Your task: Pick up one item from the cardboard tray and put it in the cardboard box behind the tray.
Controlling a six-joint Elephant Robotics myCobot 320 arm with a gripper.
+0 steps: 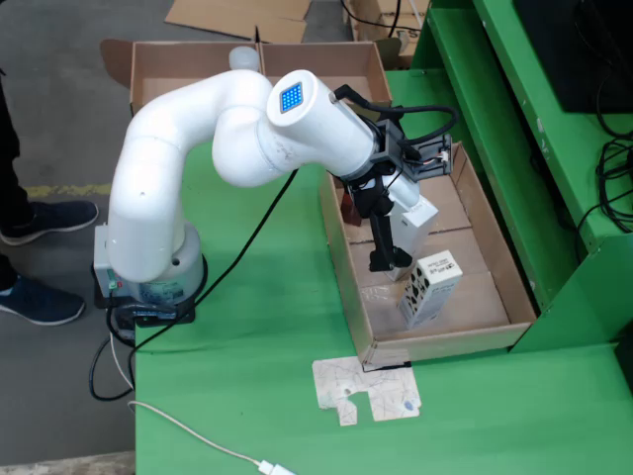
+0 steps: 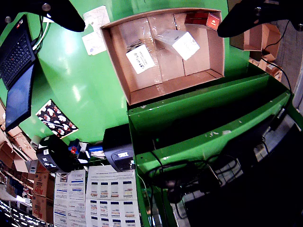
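item: white carton (image 1: 411, 224), in the cardboard tray (image 1: 339, 240); a second patterned carton (image 1: 429, 288) at its 5 o'clock. gripper (image 1: 388, 259) above the tray; i cannot tell its jaw state. i'd centre fingers over one carton, clear of the wall, before closing

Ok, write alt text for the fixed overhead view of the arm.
A white robot arm reaches over a cardboard tray on a green table, its black hand lowered beside two white boxes. A second cardboard box sits behind.
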